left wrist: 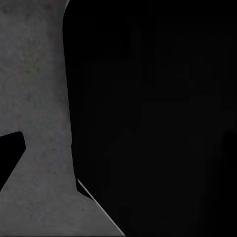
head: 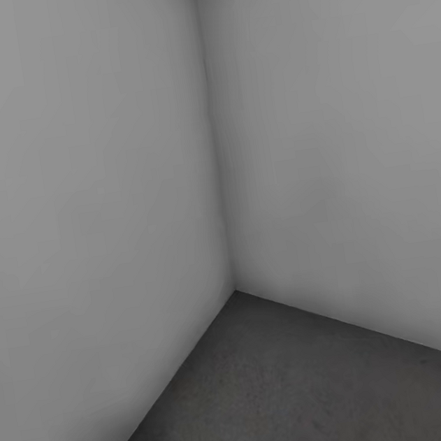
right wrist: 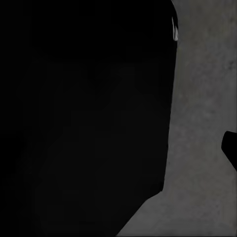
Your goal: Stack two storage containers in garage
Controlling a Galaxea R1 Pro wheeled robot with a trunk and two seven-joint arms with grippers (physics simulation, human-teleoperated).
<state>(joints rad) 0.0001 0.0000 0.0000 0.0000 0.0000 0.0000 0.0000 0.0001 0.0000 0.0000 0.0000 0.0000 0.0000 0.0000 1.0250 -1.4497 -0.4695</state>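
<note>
Head view: garage corner, pale walls [head: 90, 197] meeting above concrete floor [head: 296, 393] at 6 o'clock. Containers unseen; jaws' state cannot be told. Transit step, probably; next, locate a container.

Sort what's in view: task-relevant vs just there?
Job:
- concrete floor, garage drop-off surface; it also shows beside the dark shapes in both wrist views

Just there:
- left grey wall
- right grey wall
- large black shape, unidentifiable
- large black shape, unidentifiable
</note>
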